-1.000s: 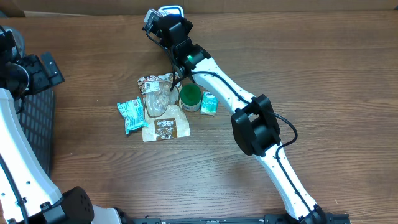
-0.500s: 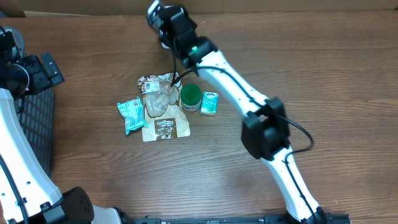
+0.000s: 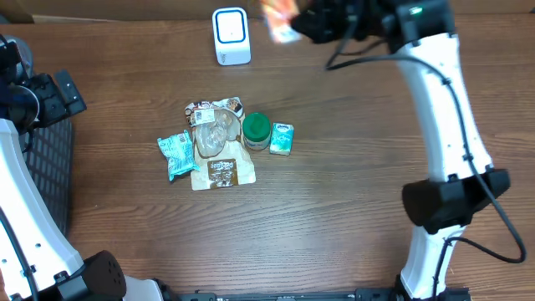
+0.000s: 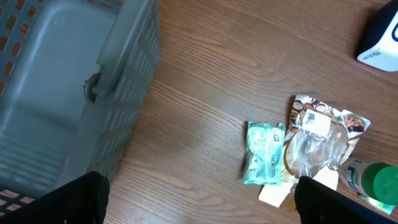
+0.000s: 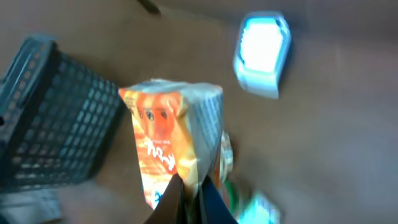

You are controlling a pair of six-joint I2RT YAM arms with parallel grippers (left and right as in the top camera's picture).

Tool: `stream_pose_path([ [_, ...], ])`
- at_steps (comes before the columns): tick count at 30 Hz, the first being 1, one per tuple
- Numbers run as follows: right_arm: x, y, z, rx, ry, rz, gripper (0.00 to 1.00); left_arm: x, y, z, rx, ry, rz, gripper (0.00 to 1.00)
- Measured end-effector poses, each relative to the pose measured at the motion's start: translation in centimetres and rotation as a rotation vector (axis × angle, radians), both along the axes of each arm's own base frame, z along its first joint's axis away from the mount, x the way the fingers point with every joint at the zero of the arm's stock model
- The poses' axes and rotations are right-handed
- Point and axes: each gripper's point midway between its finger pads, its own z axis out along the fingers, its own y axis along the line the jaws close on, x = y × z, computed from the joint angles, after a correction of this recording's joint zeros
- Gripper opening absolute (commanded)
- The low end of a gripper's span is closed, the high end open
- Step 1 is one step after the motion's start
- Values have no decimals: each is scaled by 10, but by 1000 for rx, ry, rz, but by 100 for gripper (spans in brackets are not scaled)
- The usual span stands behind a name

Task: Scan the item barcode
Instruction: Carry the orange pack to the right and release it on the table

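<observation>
An orange snack packet (image 3: pixel 280 20) hangs in the air at the table's far edge, right of the white and blue scanner (image 3: pixel 231 35). My right gripper (image 3: pixel 303 22) is shut on the packet's edge. The blurred right wrist view has the packet (image 5: pixel 168 146) pinched between the jaws (image 5: pixel 189 198), with the scanner (image 5: pixel 262 55) beyond it. My left gripper (image 3: pixel 65 94) is at the far left, over the basket's edge. It stands open (image 4: pixel 199 208) with nothing between its fingers.
A pile lies mid-table: teal packet (image 3: pixel 175 155), brown pouch (image 3: pixel 222 172), clear bag (image 3: pixel 214 134), green-lidded can (image 3: pixel 256 130), small teal box (image 3: pixel 282 139). A dark basket (image 3: pixel 48 163) sits at the left edge, and its grey wall (image 4: pixel 127 68) fills the left wrist view's left side.
My right arm has swung away from above the scanner to the right, carrying the orange packet; the scanner is now uncovered. The left arm has not moved.
</observation>
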Motion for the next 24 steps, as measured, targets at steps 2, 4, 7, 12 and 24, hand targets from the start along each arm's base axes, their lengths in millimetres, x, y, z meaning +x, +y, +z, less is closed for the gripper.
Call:
stream_pose_path([
  [2,-5,-32,-20,-7,138,-67,4,0,0,0,0,0,0,99],
  [4,-10,-57,-34,-32,234,-130,4,0,0,0,0,0,0,100],
  [7,-17,-102,-58,-109,356,-252,4,0,0,0,0,0,0,100],
  [12,-22,-167,-113,-255,521,-467,4,0,0,0,0,0,0,100],
  [24,-57,-222,-246,-312,794,-612,4,0,0,0,0,0,0,100],
])
